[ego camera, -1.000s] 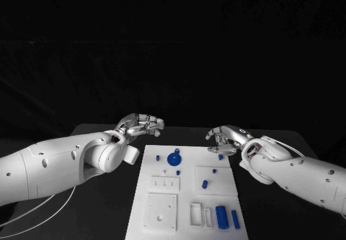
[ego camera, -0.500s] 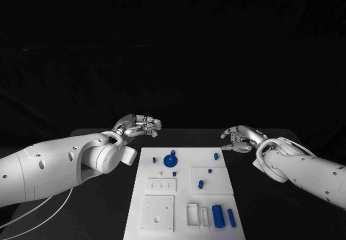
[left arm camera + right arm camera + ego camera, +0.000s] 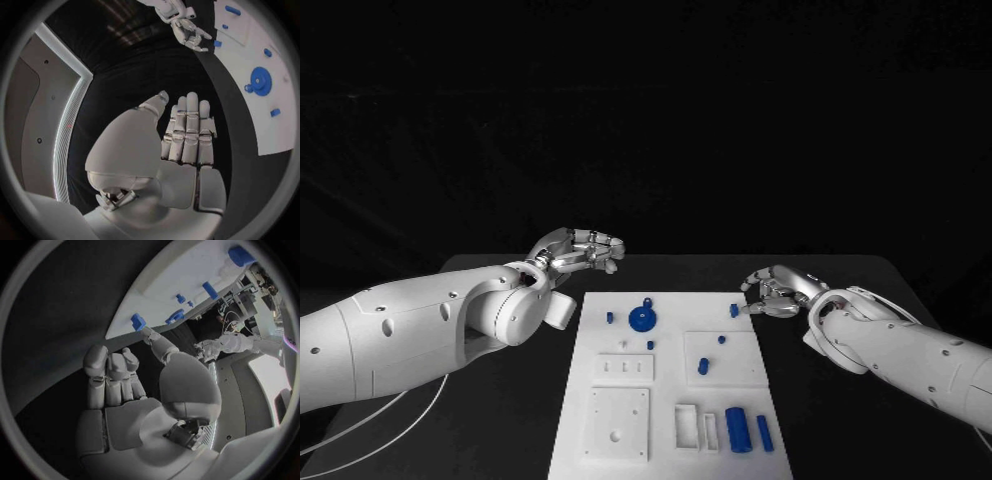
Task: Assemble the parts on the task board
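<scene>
Task board (image 3: 625, 420) holds blue parts (image 3: 642, 319); left hand (image 3: 583, 250) and right hand (image 3: 776, 291) empty, fingers apart

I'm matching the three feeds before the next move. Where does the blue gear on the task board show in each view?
Head view: the blue gear sits near the task board's far end, between the two hands.
Left wrist view: the gear lies on the board beyond the left hand.
Right wrist view: a blue piece past the thumb may be it; I cannot tell.
Shared landmark: the small blue peg at the board's edge near the right hand.
</scene>
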Tool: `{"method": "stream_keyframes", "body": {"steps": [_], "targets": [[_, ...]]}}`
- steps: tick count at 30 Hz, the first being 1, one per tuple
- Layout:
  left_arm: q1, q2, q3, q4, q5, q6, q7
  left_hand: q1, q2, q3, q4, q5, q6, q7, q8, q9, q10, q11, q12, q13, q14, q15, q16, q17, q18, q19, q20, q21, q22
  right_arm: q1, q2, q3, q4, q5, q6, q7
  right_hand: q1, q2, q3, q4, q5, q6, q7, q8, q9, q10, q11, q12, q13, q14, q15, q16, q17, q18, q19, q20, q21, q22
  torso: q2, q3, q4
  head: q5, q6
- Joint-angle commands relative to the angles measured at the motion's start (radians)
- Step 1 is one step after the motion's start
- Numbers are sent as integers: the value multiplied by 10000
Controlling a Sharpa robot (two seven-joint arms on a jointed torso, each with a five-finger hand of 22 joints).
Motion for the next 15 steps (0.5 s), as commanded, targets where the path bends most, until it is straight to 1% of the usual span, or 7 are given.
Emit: {"method": "stream_keyframes", "body": {"steps": [1,5,7,9,11,13,15], "targets": [[1,6,6,43,3,109,124,-95,1,-9,-74,-11,21,57,-42,9,21,50,-52,13,-77,2,-37,-15,-47,-42,22,-45,135,-32,58,5,-112,36,359,203,121,-9,-56,-11,30,102,117,-31,-9,-45,4,-55,-11,-47,5,-35,9,1231,-44,3,3,183,41,21,46,-53,-5],[2,-30,7,98,3,98,118,-94,0,-7,-79,-11,20,57,-43,9,20,50,-54,14,-78,2,-38,-15,-46,-43,22,-46,135,-101,92,3,-183,36,547,242,149,17,-61,-12,58,74,98,-48,-17,-49,-12,-56,-13,-48,-8,-39,10,1231,-50,7,3,183,80,36,75,-73,-16],[3,-39,8,107,3,97,115,-94,-2,-6,-83,-11,19,58,-44,9,19,50,-56,14,-78,2,-38,-15,-46,-44,22,-46,135,-142,98,3,-202,36,623,252,201,65,-50,-9,138,61,76,-57,-23,-60,-33,-59,-16,-55,-30,-49,11,1231,-65,15,0,181,93,56,78,-66,-19],[4,-56,8,123,1,97,111,-95,-4,-5,-87,-12,18,58,-45,10,18,50,-58,14,-79,2,-38,-15,-46,-44,22,-47,135,-168,116,2,-216,36,686,255,300,103,-7,-3,396,59,56,-63,-30,-83,-54,-68,-22,-67,-51,-69,15,1231,-95,35,-1,182,98,63,73,-62,-45],[5,-69,10,138,-13,96,111,-96,-6,-4,-92,-12,17,58,-47,10,18,51,-60,14,-79,2,-39,-15,-46,-45,22,-47,135,-195,125,2,-214,36,730,257,353,94,26,-2,803,64,50,-67,-38,-94,-61,-64,-25,-71,-59,-80,24,1231,-114,59,11,186,107,73,76,-68,-48],[5,-78,13,149,-20,95,111,-95,-6,-3,-95,-12,17,58,-47,10,18,51,-61,15,-79,2,-39,-16,-46,-45,22,-47,135,-210,141,1,-228,36,763,257,377,93,38,-3,979,68,45,-68,-41,-96,-65,-59,-27,-70,-62,-84,31,1231,-120,69,21,187,107,70,73,-64,-73],[6,-82,15,157,-26,96,112,-95,-8,0,-100,-12,16,58,-49,11,17,51,-63,15,-80,2,-39,-16,-46,-46,21,-48,135,-222,157,1,-243,36,772,258,417,99,65,-5,1161,78,41,-65,-44,-97,-69,-53,-28,-70,-66,-87,39,1231,-125,76,31,187,93,58,76,-60,-102]]}}
